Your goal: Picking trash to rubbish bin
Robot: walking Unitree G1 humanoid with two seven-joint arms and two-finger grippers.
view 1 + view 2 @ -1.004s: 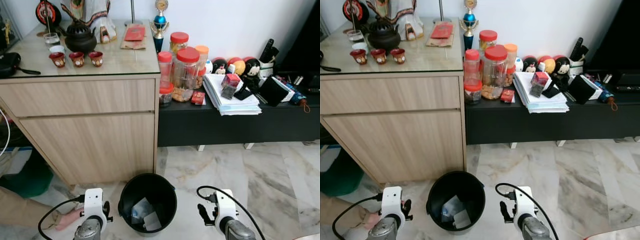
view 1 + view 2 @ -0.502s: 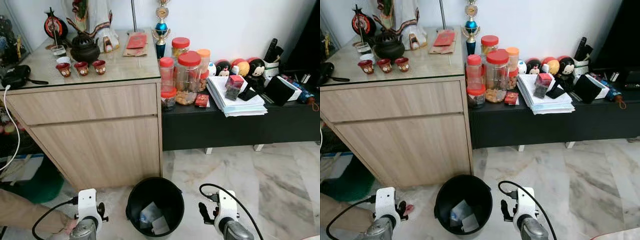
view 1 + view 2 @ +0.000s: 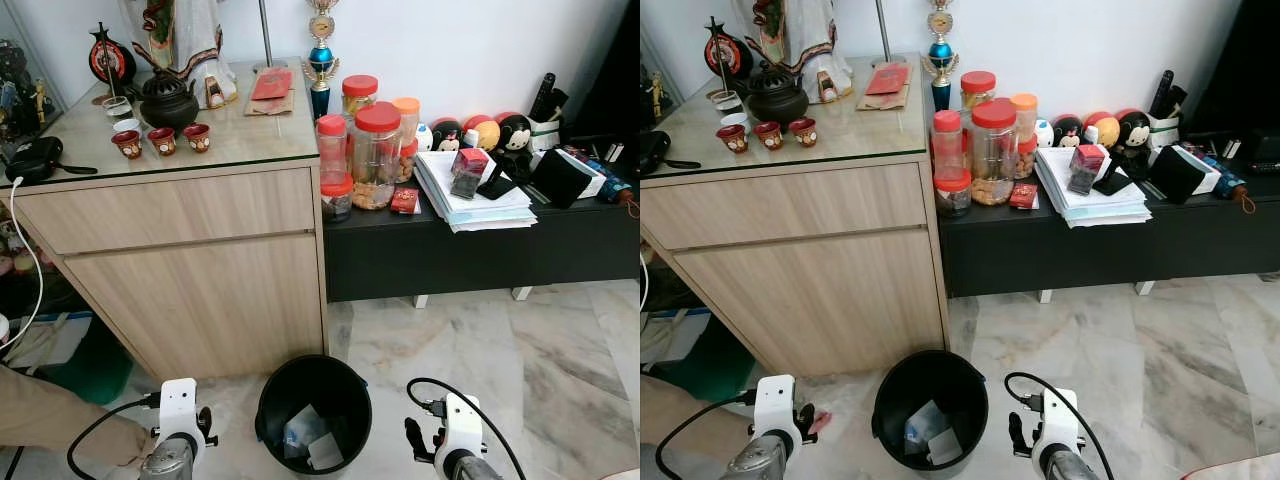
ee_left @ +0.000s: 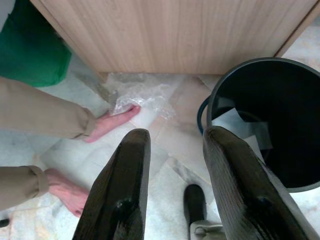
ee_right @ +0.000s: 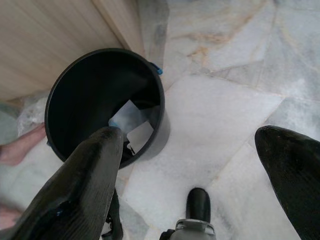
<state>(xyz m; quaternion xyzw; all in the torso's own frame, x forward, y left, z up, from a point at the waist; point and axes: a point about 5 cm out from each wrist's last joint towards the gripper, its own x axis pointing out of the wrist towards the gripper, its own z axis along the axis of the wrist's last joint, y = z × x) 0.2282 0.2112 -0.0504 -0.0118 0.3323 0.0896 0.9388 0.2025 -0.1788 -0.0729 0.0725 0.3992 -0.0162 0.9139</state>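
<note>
Round black plastic rubbish bin [image 3: 313, 412] holds white paper scraps [image 3: 318, 448]; left gripper [image 4: 172, 170] and right gripper [image 5: 200, 155] flank it, both released, empty.

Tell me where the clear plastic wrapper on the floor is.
The clear plastic wrapper lies on the marble floor at the foot of the wooden cabinet, on the robot's left of the black bin, touching a person's foot.

A round black rubbish bin [image 3: 313, 412] stands upright and open on the marble floor at the lower centre of the head view, just in front of the wooden cabinet's corner. Inside it lie a few pieces of white paper trash [image 3: 312, 440], resting against the bottom. A crumpled clear plastic wrapper [image 4: 142, 96] lies on the floor in the upper middle of the left wrist view, beside the bin.
</note>
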